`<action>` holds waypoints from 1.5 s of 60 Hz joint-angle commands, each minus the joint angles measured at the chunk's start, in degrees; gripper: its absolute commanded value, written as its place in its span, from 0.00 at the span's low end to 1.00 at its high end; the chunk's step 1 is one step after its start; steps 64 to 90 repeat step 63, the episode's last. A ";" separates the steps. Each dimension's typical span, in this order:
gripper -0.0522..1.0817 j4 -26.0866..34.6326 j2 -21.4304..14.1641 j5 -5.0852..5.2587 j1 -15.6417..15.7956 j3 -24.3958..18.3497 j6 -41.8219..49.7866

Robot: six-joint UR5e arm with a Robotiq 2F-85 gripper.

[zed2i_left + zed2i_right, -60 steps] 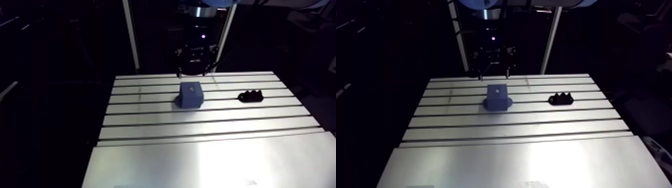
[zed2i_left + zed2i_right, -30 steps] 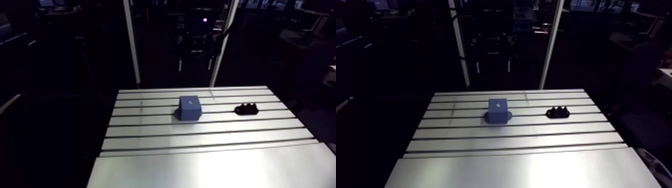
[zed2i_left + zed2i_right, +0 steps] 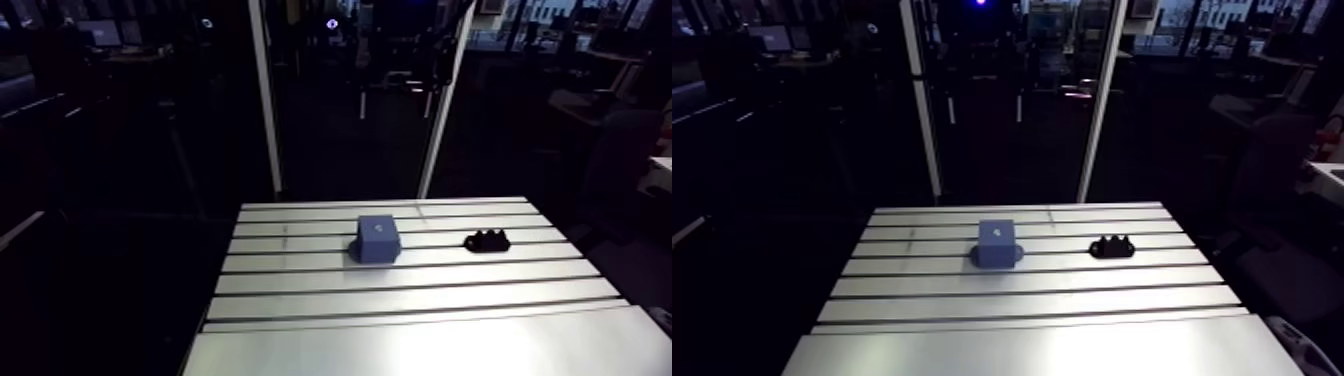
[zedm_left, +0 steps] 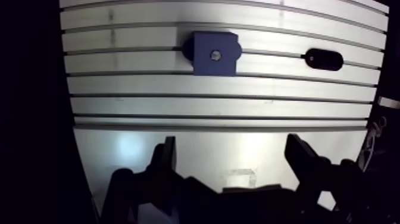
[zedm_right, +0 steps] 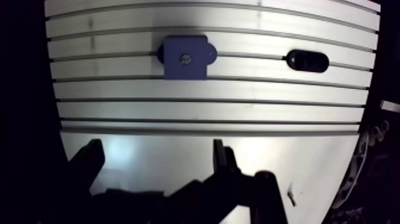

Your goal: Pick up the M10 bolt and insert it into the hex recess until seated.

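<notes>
— Slotted aluminium worktop (image 3: 400, 300) against a dark room, with grooves across and a smooth plate at the near end. How many things on it?
— Two. One blue block (image 3: 377, 240) and one black holder (image 3: 486, 240), both on the far strips, well apart.
— And the bolt?
— Hard to tell. Only one small grey round spot (image 4: 215, 55) in the middle of the block's top face; bolt or bare recess, cannot say. Squarish block, with rounded feet at two sides.
— Jaws?
— Spread wide, gripping nothing, hanging over the smooth plate, well short of the block.
— Room to move?
— Plenty. Several bare grooved strips between jaws and block. Block about mid-width, holder nearer a side edge, both close to the far edge.
</notes>
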 commanded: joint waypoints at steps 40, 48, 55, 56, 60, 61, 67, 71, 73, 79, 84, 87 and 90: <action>0.05 7.57 -8.61 0.04 0.81 -2.99 0.58; 0.05 7.24 -8.50 0.04 0.65 -3.25 0.58; 0.05 7.13 -8.25 0.04 0.56 -3.34 0.58; 0.05 7.13 -8.25 0.04 0.56 -3.34 0.58; 0.05 7.13 -8.24 0.04 0.54 -3.34 0.58; 0.05 7.13 -8.24 0.04 0.47 -3.27 0.58; 0.05 7.13 -8.24 0.04 0.47 -3.27 0.58; 0.05 7.13 -8.24 0.04 0.47 -3.27 0.58; 0.05 7.13 -8.24 0.04 0.47 -3.27 0.58; 0.05 7.13 -8.24 0.04 0.47 -3.27 0.58; 0.05 7.13 -8.24 0.04 0.47 -3.27 0.58; 0.05 7.13 -8.24 0.04 0.47 -3.27 0.58; 0.05 7.13 -8.24 0.04 0.47 -3.27 0.58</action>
